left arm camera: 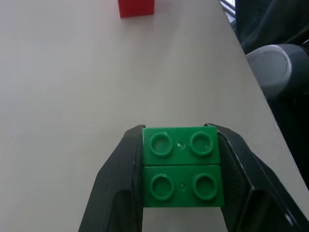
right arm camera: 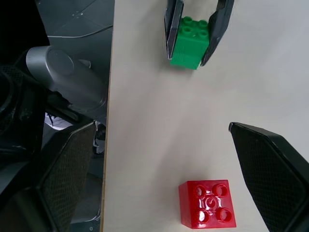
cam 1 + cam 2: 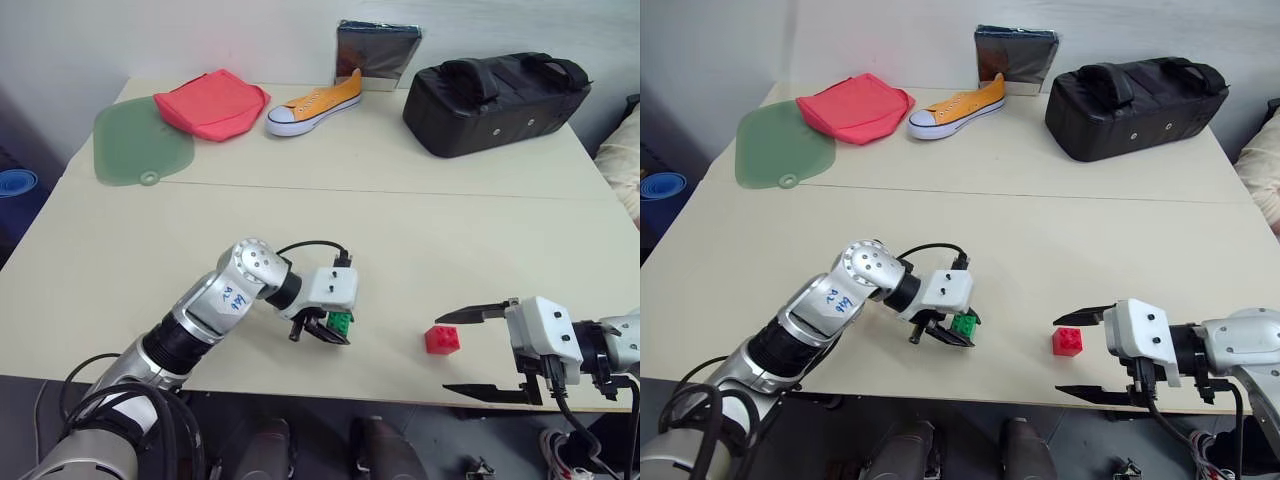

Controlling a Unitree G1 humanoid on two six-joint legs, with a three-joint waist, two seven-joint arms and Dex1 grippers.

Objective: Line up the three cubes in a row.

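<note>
Left wrist view: left gripper [image 1: 182,169] clamps green cube [image 1: 182,166]; right wrist view: right gripper [image 3: 478,352] spread wide, empty.

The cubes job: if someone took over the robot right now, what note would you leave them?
Left claw: shut on the green cube, low over the table's near edge.
Right claw: open, holding nothing, beside the red cube, which sits on the table between the two claws.
Done: green cube picked up and brought near the red one.
Left: set the green cube down next to the red one, then find the yellow-orange cube and add it to the row. No row exists yet.
</note>
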